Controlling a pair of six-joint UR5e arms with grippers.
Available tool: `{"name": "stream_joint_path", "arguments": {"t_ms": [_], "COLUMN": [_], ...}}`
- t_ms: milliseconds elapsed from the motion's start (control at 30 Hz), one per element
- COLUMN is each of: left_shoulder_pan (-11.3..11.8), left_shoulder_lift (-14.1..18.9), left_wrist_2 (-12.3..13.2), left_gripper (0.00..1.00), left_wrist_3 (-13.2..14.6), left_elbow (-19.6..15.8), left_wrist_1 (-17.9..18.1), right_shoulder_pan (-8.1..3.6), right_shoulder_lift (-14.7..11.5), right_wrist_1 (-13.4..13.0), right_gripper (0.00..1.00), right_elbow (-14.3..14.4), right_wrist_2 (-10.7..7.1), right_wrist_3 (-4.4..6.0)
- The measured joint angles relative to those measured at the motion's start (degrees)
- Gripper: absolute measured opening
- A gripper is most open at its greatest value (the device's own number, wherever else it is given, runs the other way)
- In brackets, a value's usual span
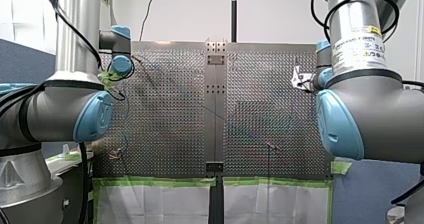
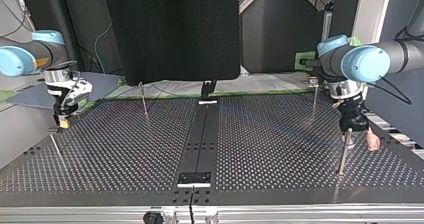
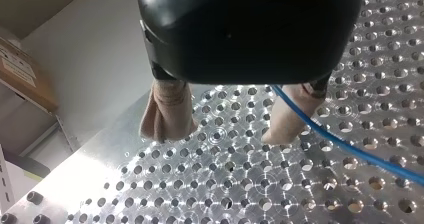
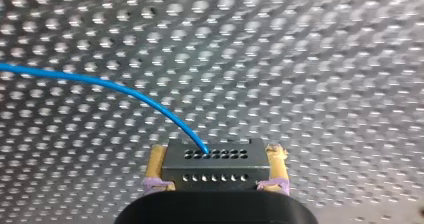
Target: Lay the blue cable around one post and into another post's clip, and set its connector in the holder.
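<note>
Front view: the perforated table (image 1: 165, 114) fills the middle; my left arm (image 1: 65, 111) comes in at 9 o'clock and my right arm (image 1: 367, 114) at 3 o'clock. My right gripper (image 1: 300, 78) shows as a pale shape at about 2 o'clock, and I cannot tell how its jaws stand from here. A thin post (image 1: 119, 153) stands at 8 o'clock and a second post (image 1: 270, 146) at 5 o'clock. Top view: my right gripper sits low over the table at 9 o'clock. My left gripper (image 2: 360, 139) is at 3 o'clock, just beside the nearest post (image 2: 343, 151). The blue cable (image 3: 360, 152) is too faint here to trace, and no loop shows round any post. A black block (image 2: 194, 179) on the centre strip at 6 o'clock may be the holder; nothing sits in it. Left wrist view: the beige fingers (image 3: 167, 111) are spread wide and pinch nothing. The cable runs past one finger and away across the holes, lying loose. Right wrist view: the yellow-padded fingers (image 4: 157, 166) are clamped on the black connector (image 4: 212, 164). The cable leaves the connector ahead of the gripper and curves over bare plate. Judgement: early stage. The connector is in hand; wrapping one post, clipping at another and seating the connector all appear not yet done.
</note>
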Motion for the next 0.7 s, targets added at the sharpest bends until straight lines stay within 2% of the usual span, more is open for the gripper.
{"name": "stream_joint_path", "arguments": {"t_ms": [233,367,533,700], "left_shoulder_pan": [0.0,0.0,-0.1,-0.2], "left_shoulder_lift": [0.0,0.0,0.0,0.0], "left_wrist_2": [0.0,0.0,0.1,0.1], "left_gripper": [1.0,1.0,1.0,1.0], "left_wrist_3": [0.1,0.1,0.1,0.1], "left_elbow": [0.0,0.0,0.0,0.0], "left_wrist_1": [0.0,0.0,0.0,0.0], "right_shoulder_pan": [-0.49,-1.24,-2.55,-3.69], "right_shoulder_lift": [-3.5,-4.7,-3.4,-0.7], "right_wrist_1": [-1.4,-1.6,-2.1,-2.0], "right_gripper": [0.0,0.0,0.0,0.0], "right_elbow": [1.6,1.8,1.6,1.6], "right_wrist_2": [0.28,0.41,0.15,-0.04], "right_wrist_3": [0.21,0.34,0.5,-0.49]}}
